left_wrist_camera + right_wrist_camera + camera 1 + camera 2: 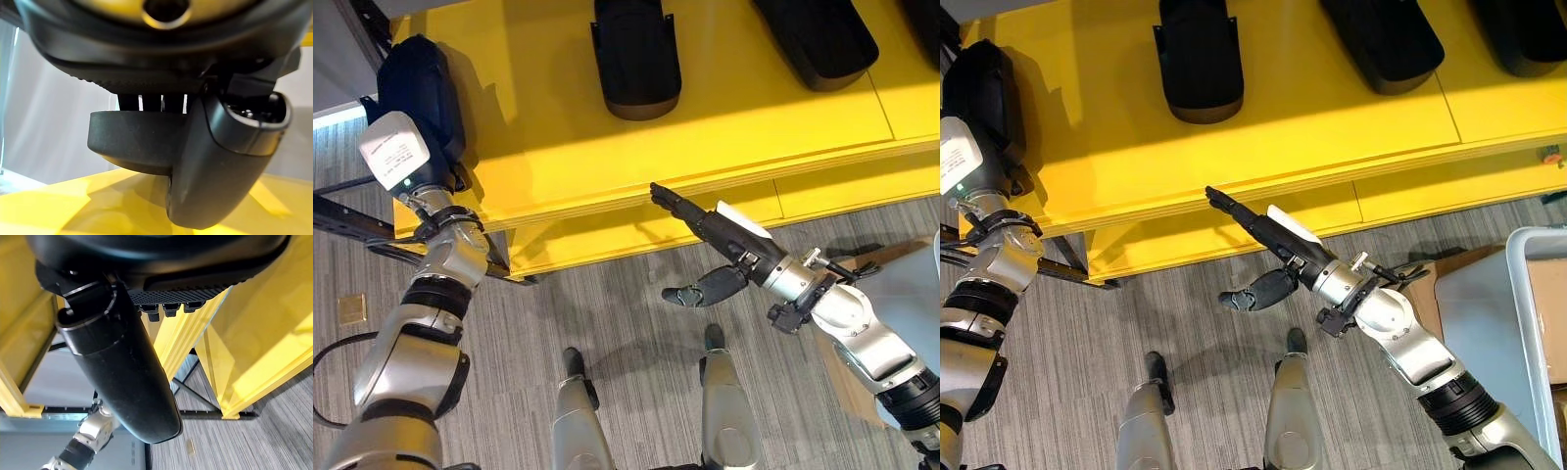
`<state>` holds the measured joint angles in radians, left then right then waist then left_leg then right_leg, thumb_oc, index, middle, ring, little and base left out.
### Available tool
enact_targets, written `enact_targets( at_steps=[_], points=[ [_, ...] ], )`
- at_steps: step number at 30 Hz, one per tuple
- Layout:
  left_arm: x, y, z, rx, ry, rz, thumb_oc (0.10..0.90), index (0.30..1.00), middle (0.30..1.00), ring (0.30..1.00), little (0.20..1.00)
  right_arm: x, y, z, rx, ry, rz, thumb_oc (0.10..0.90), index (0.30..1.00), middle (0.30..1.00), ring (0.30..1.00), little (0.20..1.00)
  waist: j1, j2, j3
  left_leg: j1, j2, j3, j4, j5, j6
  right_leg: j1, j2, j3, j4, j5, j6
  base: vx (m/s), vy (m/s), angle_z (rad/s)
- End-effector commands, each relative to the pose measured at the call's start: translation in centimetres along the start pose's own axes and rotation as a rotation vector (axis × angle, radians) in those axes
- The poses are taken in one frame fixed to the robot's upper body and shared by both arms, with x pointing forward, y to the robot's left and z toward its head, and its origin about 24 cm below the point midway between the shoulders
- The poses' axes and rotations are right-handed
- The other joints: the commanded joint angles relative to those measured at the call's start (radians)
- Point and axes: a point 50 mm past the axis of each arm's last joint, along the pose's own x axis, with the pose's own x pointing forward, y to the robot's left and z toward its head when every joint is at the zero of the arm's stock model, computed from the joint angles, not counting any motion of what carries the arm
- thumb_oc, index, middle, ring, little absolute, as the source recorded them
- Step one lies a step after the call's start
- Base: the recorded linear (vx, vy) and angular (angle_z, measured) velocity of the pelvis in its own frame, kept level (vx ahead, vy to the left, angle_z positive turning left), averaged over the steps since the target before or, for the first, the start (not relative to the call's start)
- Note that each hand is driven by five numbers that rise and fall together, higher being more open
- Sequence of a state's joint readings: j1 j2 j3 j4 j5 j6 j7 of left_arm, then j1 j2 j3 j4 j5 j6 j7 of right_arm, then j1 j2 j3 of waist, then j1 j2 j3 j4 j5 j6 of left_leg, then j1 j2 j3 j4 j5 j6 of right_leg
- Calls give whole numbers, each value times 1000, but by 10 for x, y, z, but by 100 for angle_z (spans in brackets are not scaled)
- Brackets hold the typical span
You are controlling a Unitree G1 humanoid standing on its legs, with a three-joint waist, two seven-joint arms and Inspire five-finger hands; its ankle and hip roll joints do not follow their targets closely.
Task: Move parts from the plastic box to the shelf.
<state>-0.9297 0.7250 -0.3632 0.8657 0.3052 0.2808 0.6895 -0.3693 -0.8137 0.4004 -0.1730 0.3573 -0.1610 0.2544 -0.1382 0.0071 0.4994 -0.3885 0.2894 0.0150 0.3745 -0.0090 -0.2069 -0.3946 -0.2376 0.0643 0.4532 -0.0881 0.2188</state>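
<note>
Left hand: curled round a black part at the left end of the yellow shelf; the part's long axis appears to run away from the robot, though the hand hides much of it. Right hand: fingers straight and pressed together, empty, tips at the shelf's front edge. Three more black parts lie on the shelf, long axes front to back. The plastic box stands on the floor at right.

The left hand occupies the upper part of the left wrist view, with its thumb extending down toward the yellow shelf surface. A black part sits between the thumb and the fingers, which curl behind it. The part hangs just above the shelf surface.
</note>
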Motion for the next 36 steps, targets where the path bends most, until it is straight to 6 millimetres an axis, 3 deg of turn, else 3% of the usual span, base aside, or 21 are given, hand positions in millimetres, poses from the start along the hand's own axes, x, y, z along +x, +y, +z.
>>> enact_targets(
  at_steps=[1, 12, 23, 28, 36],
  points=[
    [45, 72, 1, 129, -79, 278, 400, 300, 300, 300, 300, 16, -10, 45, -20, -248, -12, 900, 1000, 1000, 1000, 1000, 2, -60, -68, -35, -69, 13, -22, -12, 91, 116, 33, -30, 1, -137, -104, 19, -19, 8],
    [57, 94, 2, 204, -136, 303, 400, 300, 300, 300, 300, 13, 4, 37, 2, -194, 71, 900, 1000, 1000, 1000, 1000, 26, -64, -74, -48, -81, 6, -28, -6, 91, 166, 12, -59, -62, -121, -85, 11, 3, 11],
    [69, 119, 21, 287, -220, 343, 400, 300, 300, 300, 300, 13, 10, 36, 18, -192, 65, 900, 1000, 1000, 1000, 1000, 35, -79, -82, -78, -89, 12, -19, -8, 94, 199, 2, -69, -130, -92, -65, 1, -14, 5],
    [70, 121, 35, 283, -288, 351, 400, 300, 300, 300, 300, 13, 9, 36, 26, -197, 61, 900, 1000, 1000, 1000, 1000, 30, -79, -84, -86, -91, 18, -19, -7, 94, 213, 2, -67, -161, -82, -62, -10, -15, -1],
    [54, 115, 82, 182, -485, 390, 400, 300, 300, 300, 300, 13, 8, 31, 35, -192, 32, 900, 1000, 1000, 1000, 1000, 33, -88, -94, -96, -88, 11, -23, -1, 90, 243, 11, -60, -198, -77, -62, -6, -63, 0]
  ],
)
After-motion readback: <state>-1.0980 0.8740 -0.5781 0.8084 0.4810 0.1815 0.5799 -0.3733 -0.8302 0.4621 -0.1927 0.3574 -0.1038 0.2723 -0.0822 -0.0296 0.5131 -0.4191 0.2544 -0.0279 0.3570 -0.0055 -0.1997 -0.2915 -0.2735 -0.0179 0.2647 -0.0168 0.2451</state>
